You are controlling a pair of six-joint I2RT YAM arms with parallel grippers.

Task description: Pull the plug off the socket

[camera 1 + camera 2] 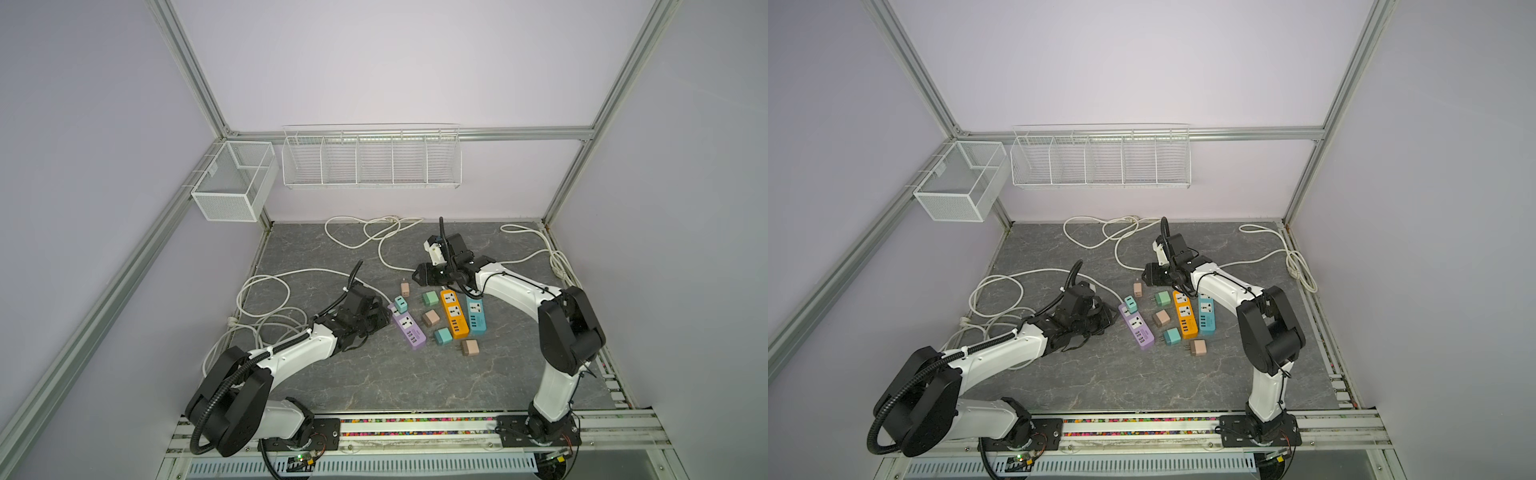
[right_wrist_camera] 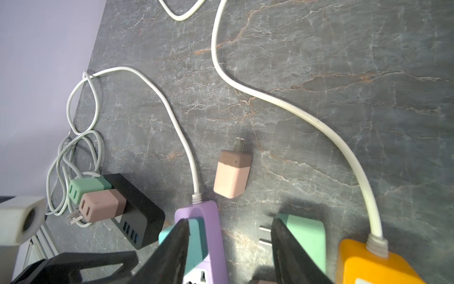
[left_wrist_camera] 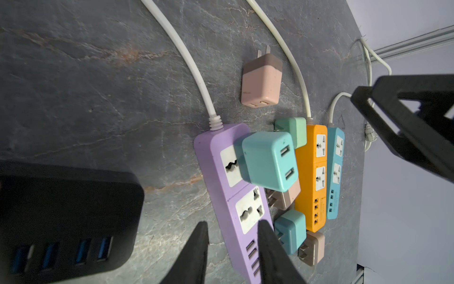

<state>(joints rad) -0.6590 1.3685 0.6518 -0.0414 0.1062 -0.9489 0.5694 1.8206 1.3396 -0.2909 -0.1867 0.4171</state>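
Note:
A purple power strip (image 1: 409, 328) (image 1: 1138, 326) lies left of centre on the grey table, with a teal plug (image 1: 401, 304) (image 1: 1131, 304) (image 3: 267, 161) seated in its far socket. My left gripper (image 1: 383, 318) (image 3: 233, 222) is low at the strip's left side. Its jaws are a little apart: one finger is over the table, the other over the strip's USB end (image 3: 253, 250). My right gripper (image 1: 419, 276) (image 2: 229, 221) hovers open just beyond the strips' cord ends and holds nothing. In the right wrist view the teal plug (image 2: 197, 236) shows behind one of its fingers.
An orange strip (image 1: 454, 313) and a blue strip (image 1: 476, 316) lie right of the purple one. Loose pink, mint and teal plugs (image 1: 431, 318) are scattered among them. A black strip (image 2: 137, 209) carrying two plugs sits under my left arm. White cords (image 1: 266, 299) loop at the left and back.

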